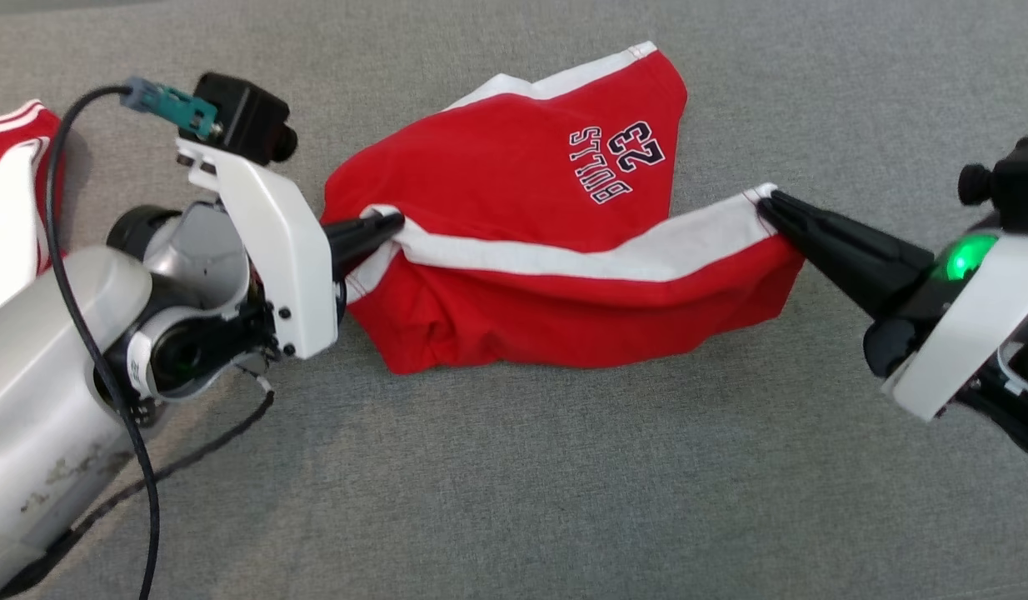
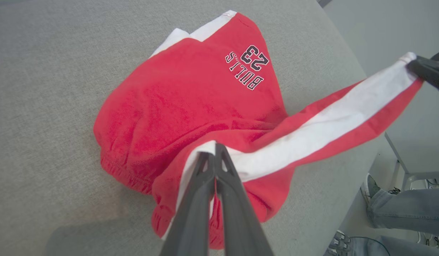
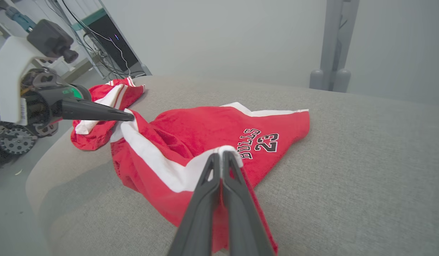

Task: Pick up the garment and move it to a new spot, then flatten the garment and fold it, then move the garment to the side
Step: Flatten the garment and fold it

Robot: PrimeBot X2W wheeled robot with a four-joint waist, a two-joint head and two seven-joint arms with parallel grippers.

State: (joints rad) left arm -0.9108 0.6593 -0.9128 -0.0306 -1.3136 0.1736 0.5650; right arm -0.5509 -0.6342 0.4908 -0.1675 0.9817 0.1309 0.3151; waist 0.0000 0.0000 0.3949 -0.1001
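Observation:
The garment is a pair of red shorts with white side stripes and "BULLS 23" printed on one leg, lying on a grey padded surface. My left gripper is shut on one end of the white-striped edge. My right gripper is shut on the other end, so the stripe stretches between them, lifted off the surface. The rest of the garment sags and rests crumpled on the pad. In the right wrist view the garment hangs from my right gripper, with the left gripper beyond.
A second red and white garment lies at the pad's far left, also seen as red cloth behind the left gripper. A person's legs and shoes stand beside the pad's edge. A grey post rises behind the pad.

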